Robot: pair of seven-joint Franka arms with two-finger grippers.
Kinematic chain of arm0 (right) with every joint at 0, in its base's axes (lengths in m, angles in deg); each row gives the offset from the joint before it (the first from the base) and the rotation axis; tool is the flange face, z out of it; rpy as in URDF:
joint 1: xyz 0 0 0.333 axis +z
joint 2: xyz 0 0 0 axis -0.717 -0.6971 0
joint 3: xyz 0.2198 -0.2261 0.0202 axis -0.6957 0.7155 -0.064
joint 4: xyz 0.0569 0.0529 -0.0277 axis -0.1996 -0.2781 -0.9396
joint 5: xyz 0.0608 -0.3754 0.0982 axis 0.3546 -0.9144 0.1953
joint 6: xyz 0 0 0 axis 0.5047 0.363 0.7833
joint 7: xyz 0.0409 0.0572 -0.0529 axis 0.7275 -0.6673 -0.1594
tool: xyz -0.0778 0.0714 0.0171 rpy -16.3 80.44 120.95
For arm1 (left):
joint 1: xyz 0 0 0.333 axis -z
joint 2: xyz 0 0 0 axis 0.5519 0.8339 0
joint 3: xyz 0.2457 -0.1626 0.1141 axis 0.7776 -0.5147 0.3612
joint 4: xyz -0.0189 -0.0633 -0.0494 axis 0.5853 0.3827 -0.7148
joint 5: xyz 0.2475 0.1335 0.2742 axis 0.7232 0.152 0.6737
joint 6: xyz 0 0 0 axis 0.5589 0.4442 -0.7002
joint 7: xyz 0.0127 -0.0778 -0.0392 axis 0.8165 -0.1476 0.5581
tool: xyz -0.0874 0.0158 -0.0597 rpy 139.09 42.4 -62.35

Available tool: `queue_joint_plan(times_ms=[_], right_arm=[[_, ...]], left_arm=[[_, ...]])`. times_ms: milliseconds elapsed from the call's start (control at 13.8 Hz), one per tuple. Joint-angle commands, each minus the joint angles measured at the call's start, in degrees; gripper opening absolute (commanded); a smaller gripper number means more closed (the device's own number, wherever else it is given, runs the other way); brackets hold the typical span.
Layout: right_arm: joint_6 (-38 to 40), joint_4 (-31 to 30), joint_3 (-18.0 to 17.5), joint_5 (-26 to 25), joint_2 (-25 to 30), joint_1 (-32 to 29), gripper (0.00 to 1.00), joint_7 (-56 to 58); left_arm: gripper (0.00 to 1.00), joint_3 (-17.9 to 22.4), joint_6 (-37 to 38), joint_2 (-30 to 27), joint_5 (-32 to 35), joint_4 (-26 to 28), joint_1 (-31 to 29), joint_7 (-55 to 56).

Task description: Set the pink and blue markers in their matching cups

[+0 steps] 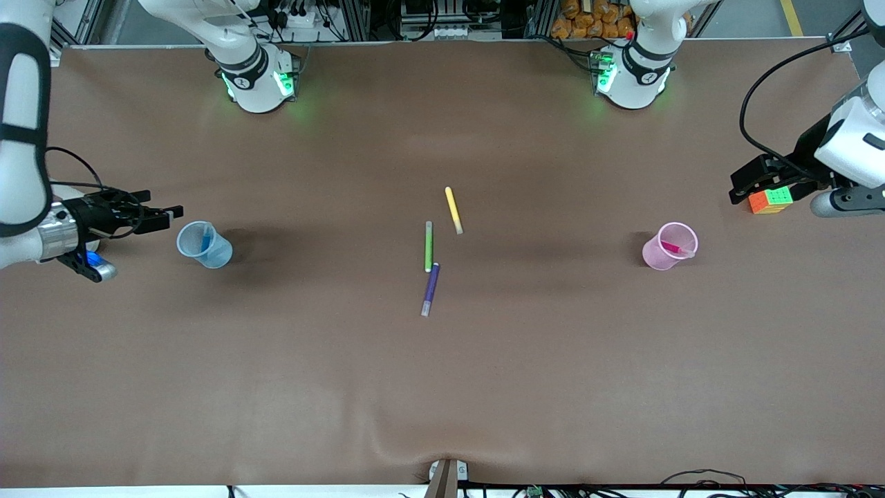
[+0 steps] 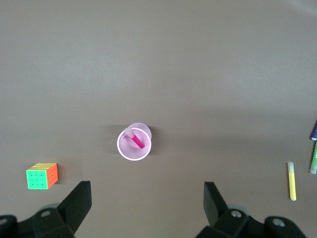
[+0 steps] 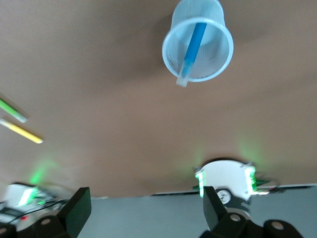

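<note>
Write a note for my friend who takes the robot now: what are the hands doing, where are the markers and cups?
Left gripper: open, empty, up over the left arm's end of the table, by the puzzle cube.
Right gripper: open, empty, beside the blue cup.
Blue marker: standing in the blue cup.
Pink marker: in the pink cup.
Done: both markers sit in matching cups.
Left: nothing for the job. The yellow pen, green pen and purple pen lie mid-table and stay there.
</note>
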Motion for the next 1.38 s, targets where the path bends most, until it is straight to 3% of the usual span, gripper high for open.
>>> queue_joint_plan(times_ms=[0, 362, 434, 652, 941, 1159, 1303], right_arm=[[-0.9, 0.8, -7.4, -7.0, 2.4, -2.2, 1.00, 0.2], [-0.7, 2.6, -9.1, -8.8, 3.0, -2.9, 1.00, -0.2], [-0.3, 2.3, -9.2, -8.7, 4.0, -3.0, 1.00, 0.2], [0.0, 2.8, -9.4, -7.2, 4.9, -3.7, 1.00, -0.4], [-4.8, 4.4, -10.6, -5.4, 5.6, -4.8, 1.00, 1.1], [-4.3, 7.3, -12.3, -5.9, 7.7, -6.5, 1.00, 2.5], [-4.3, 7.9, -13.2, -6.2, 11.0, -7.2, 1.00, 2.8]], left_arm=[[1.00, -0.5, 2.7, 0.0, 1.5, -3.7, -0.3, 0.2], [1.00, -0.5, 8.0, -0.4, 1.5, -7.0, 0.0, -0.4], [1.00, 0.6, 8.8, -2.6, 1.5, -6.7, 1.6, -1.2], [1.00, 12.2, 13.1, -6.3, 1.3, -3.2, 13.5, -4.0], [1.00, 22.2, 12.5, -12.3, 0.6, 5.1, 22.6, -4.0], [1.00, 23.9, 9.8, -16.8, -0.3, 11.0, 23.9, -4.0], [1.00, 23.9, 9.6, -17.1, -0.3, 11.3, 23.9, -3.9]])
